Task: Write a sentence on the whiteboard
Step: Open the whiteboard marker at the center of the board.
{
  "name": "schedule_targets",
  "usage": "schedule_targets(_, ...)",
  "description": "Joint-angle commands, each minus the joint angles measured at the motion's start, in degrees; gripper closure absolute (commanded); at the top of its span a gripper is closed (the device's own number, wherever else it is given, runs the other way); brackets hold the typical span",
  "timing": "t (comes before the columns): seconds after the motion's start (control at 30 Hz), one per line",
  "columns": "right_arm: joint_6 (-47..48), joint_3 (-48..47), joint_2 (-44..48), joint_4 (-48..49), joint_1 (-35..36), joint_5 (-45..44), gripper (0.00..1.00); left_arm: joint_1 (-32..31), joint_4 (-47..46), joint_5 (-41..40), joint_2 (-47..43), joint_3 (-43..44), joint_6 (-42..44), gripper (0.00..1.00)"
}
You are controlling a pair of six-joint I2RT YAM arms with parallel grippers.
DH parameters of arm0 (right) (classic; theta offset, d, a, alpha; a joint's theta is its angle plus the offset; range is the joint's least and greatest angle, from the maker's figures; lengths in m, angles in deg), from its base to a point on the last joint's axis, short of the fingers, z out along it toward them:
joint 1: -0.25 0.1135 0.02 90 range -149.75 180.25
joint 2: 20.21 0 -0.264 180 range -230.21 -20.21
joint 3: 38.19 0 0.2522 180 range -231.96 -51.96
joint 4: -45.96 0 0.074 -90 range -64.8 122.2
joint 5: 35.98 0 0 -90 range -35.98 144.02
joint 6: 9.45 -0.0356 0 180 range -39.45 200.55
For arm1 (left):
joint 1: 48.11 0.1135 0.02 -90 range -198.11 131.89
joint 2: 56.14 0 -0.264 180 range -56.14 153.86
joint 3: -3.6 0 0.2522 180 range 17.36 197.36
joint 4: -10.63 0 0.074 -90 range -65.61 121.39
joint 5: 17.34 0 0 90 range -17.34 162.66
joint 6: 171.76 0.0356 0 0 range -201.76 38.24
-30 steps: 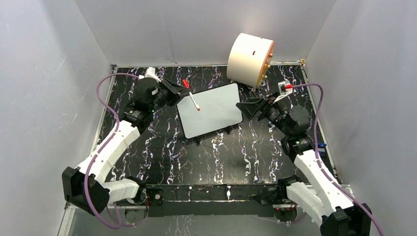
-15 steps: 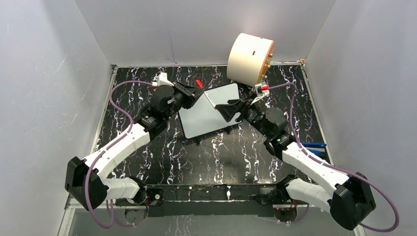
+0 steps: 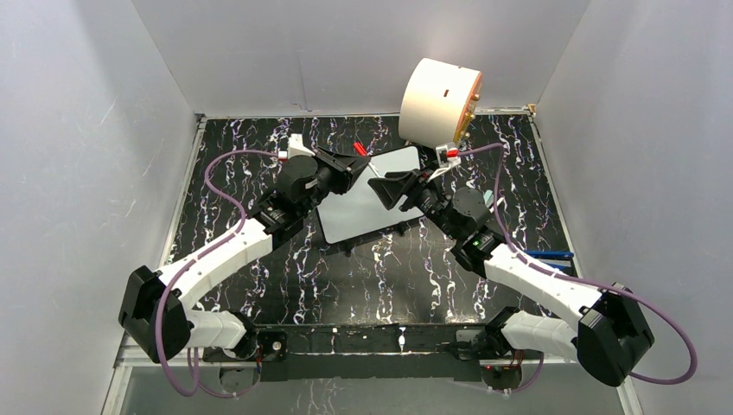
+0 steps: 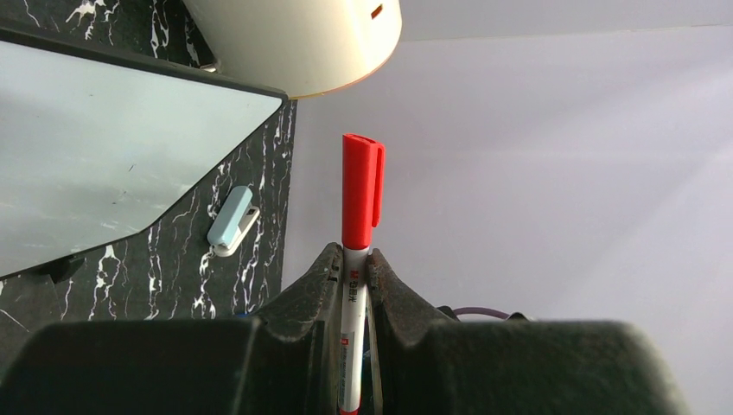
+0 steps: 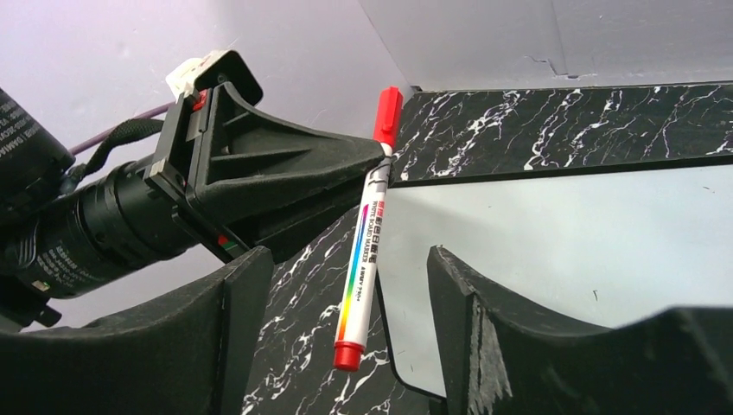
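The whiteboard lies flat at mid-table, and no red letters show on it. My left gripper is shut on a white marker with a red cap, holding it just under the cap above the middle of the board's far edge. In the left wrist view the marker stands up from between the shut fingers, with the board to the left. My right gripper is open and faces the left one. In the right wrist view the marker's lower end hangs between my open fingers without touching them, and the board lies beyond.
A big cream cylinder lies on its side at the back right, close to the board. A small pale blue clip-like thing lies on the black marbled table by the board. A blue pen-like thing lies at the right edge. Grey walls enclose the table.
Both arms have swung in toward the middle. The left gripper carried the marker to the right over the middle of the board's far edge. The right gripper moved left until its open fingers flank the marker.
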Motion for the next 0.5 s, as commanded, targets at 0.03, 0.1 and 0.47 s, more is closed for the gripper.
schedule_targets(0.03, -0.1, -2.3, -0.2, 6.4, 0.6, -2.8, 0.34, -0.7, -3.3, -2.7, -0.7, -1.2, -1.1, 1.0)
schedule_targets(0.1, -0.1, -1.7, -0.1, 7.1, 0.7, -3.6, 0.41, -0.9, -4.2, -2.9, -0.8, -1.8, -1.3, 1.0)
schedule_targets(0.47, -1.0, -0.8, -0.9, 5.5, 1.0, -7.9, 0.5, -1.7, -6.6, -3.6, 0.0, -3.1, -3.0, 1.0)
